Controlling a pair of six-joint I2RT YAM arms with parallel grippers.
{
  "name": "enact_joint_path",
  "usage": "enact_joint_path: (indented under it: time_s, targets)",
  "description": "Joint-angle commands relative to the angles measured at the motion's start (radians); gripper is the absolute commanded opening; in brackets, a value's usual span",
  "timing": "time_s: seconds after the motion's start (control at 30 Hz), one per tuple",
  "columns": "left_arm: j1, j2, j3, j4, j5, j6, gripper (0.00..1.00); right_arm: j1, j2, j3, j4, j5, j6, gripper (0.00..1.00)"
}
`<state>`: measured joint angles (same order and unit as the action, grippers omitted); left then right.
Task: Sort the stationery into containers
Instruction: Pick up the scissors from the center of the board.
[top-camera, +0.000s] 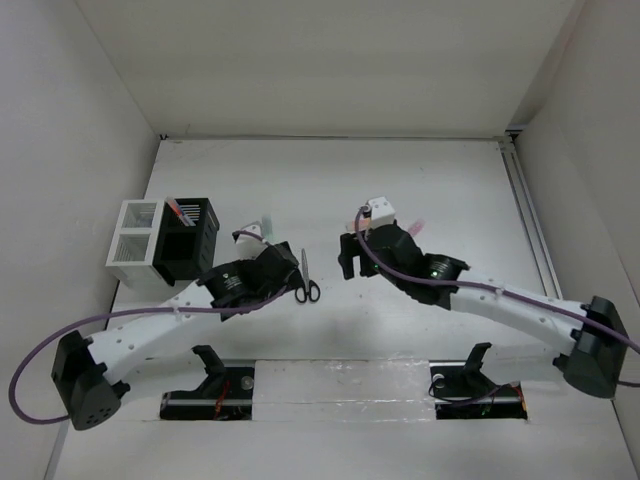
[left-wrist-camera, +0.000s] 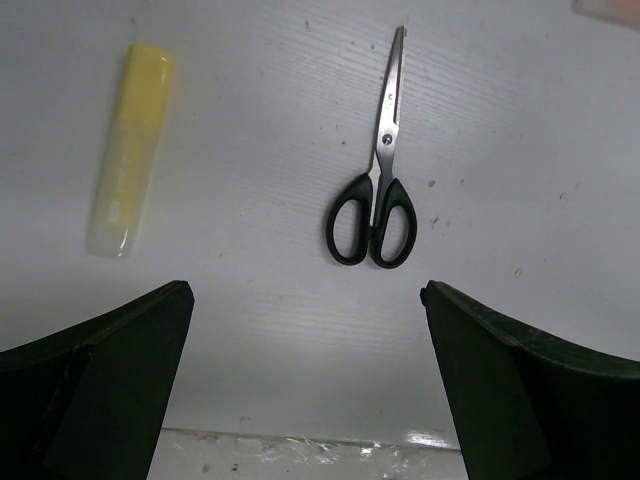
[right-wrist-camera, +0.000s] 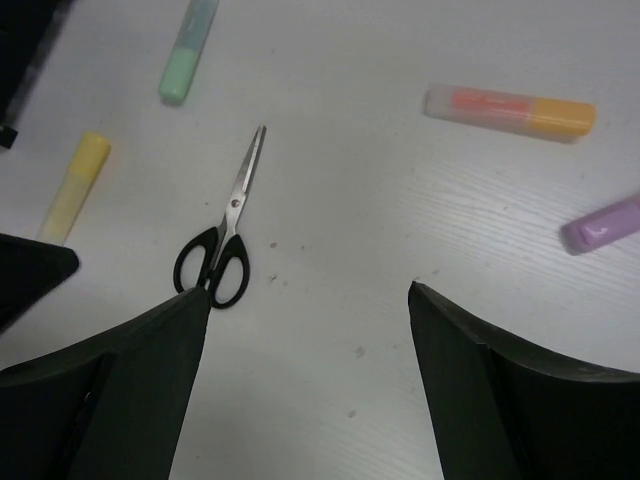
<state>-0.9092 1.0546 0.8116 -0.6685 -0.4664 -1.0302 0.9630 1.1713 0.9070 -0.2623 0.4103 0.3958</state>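
Black-handled scissors (top-camera: 308, 280) lie shut on the white table between my two grippers, blades pointing away; they also show as scissors (left-wrist-camera: 375, 195) and scissors (right-wrist-camera: 222, 235). My left gripper (left-wrist-camera: 305, 300) hangs open just short of the handles, with nothing between its fingers. My right gripper (right-wrist-camera: 310, 295) is also open and empty, to the right of the scissors. Loose on the table lie a yellow highlighter (left-wrist-camera: 130, 150), a green highlighter (right-wrist-camera: 188, 50), an orange highlighter (right-wrist-camera: 510, 110) and a purple highlighter (right-wrist-camera: 605, 225). The white container (top-camera: 135, 240) and the black container (top-camera: 195, 245) stand at the left.
Red pens stand in the black container. White side walls close in the table on the left and right, and a rail (top-camera: 530, 230) runs along the right edge. Two black clamp mounts (top-camera: 210, 365) sit at the near edge.
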Motion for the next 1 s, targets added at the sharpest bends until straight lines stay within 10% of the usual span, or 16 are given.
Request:
enact_joint_path:
  time_s: [0.0,0.97]
  targets:
    - [-0.005,-0.099,0.018,-0.117,-0.124,-0.1,0.99,-0.004,0.112,0.046,0.092,-0.111,0.006,0.85]
    - [-0.005,-0.234,0.207,-0.195,-0.167,0.128,0.99,0.071,0.591,0.202,0.135,-0.03,0.087,0.67]
